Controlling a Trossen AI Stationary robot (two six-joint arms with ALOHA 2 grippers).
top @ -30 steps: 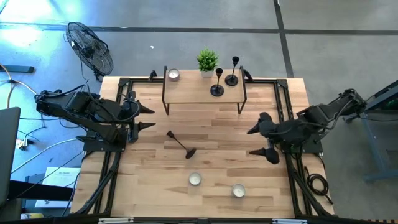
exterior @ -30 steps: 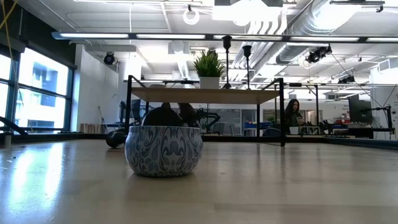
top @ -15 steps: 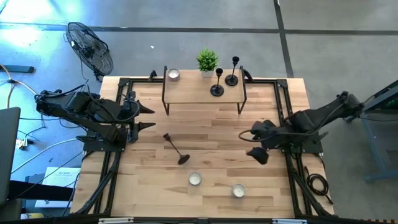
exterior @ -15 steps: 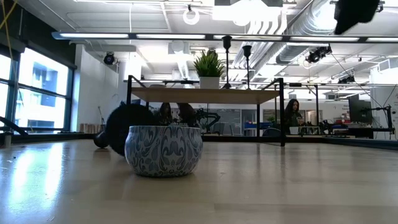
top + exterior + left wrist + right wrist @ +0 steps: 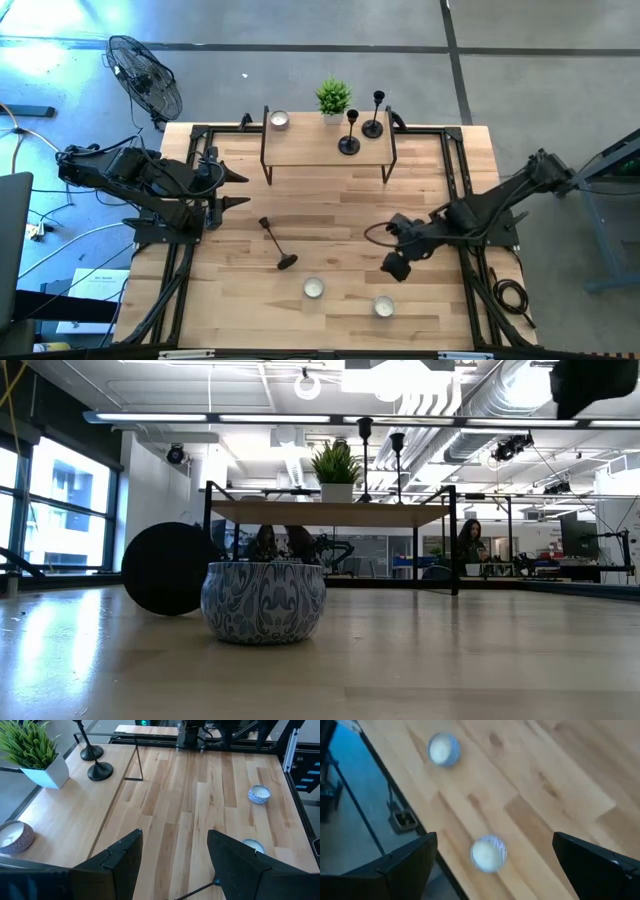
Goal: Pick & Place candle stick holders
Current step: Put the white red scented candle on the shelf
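Black candlestick [image 5: 273, 243] lies toppled on the wooden table [image 5: 340, 205], stem pointing toward the far left and round base toward the near edge, just left of the nearer tealights. Two further candle stick holders [image 5: 349, 133] stand upright on the small raised shelf [image 5: 300, 150], making three in all.

Judged handling: rigid and probably light, with a smooth finish that may slip; the round base lets it roll while lying flat. The thin stem, near its middle, looks the soundest place to grip.

Tealights count three: two on the table [image 5: 314, 288] and one on the shelf [image 5: 279, 120]. One potted plant [image 5: 333, 100] stands on the shelf.

Right gripper [image 5: 389, 250] hangs over the table to the right of the fallen piece, jaws fully spread, holding nothing. Left gripper [image 5: 236, 189] waits at the left edge, jaws parted and empty.
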